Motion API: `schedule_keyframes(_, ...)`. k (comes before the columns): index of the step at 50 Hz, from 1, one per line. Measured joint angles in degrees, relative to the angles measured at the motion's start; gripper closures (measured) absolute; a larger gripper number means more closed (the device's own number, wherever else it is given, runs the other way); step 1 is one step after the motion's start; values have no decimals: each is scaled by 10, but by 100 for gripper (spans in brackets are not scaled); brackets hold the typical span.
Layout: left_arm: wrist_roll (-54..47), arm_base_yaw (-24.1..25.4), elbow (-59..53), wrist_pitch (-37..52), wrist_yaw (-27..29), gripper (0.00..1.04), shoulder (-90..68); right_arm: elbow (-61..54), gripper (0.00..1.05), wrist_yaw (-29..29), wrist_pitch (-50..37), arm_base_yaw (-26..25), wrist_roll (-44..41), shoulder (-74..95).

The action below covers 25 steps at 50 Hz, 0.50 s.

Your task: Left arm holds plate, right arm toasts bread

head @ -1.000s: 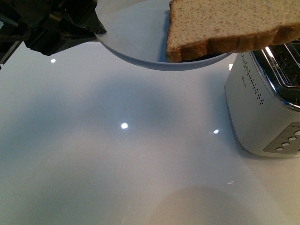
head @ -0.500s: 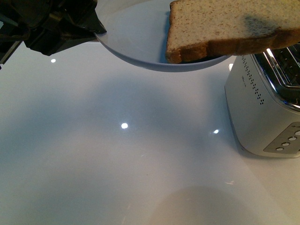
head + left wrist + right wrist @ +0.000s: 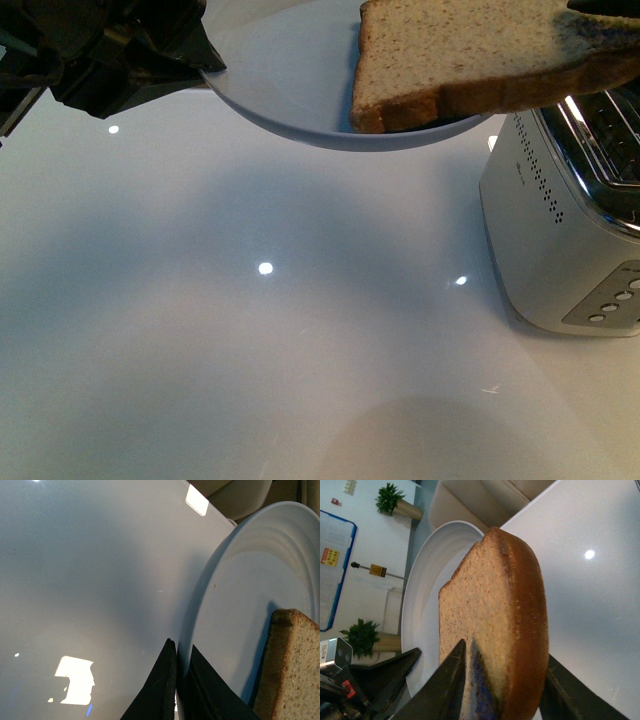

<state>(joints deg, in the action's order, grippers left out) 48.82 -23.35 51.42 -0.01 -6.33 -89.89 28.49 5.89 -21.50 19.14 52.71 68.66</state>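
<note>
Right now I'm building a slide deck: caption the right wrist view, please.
Right end effector straddles the bread slice on the plate, whose rim the left end effector grips.

The right hand [image 3: 602, 22] now shows in the front view at 1 o'clock, its dark tip on the bread [image 3: 470, 55]. The bread's near corner sits slightly further toward 9 o'clock.
</note>
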Motion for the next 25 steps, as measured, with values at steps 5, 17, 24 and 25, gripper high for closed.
schedule_keyframes(5, 1, 0, 0, 0, 0, 101, 0, 3, 82, 3, 3, 0, 3, -9)
schedule_keyframes(17, 2, 0, 0, 0, 0, 101, 0, 19, 102, 5, 30, 0, 3, -43)
schedule_keyframes(24, 2, 0, 0, 0, 0, 101, 0, 49, 102, 1, 56, -11, -19, -73)
schedule_keyframes(25, 2, 0, 0, 0, 0, 101, 0, 55, 102, -1, 61, -15, -25, -78)
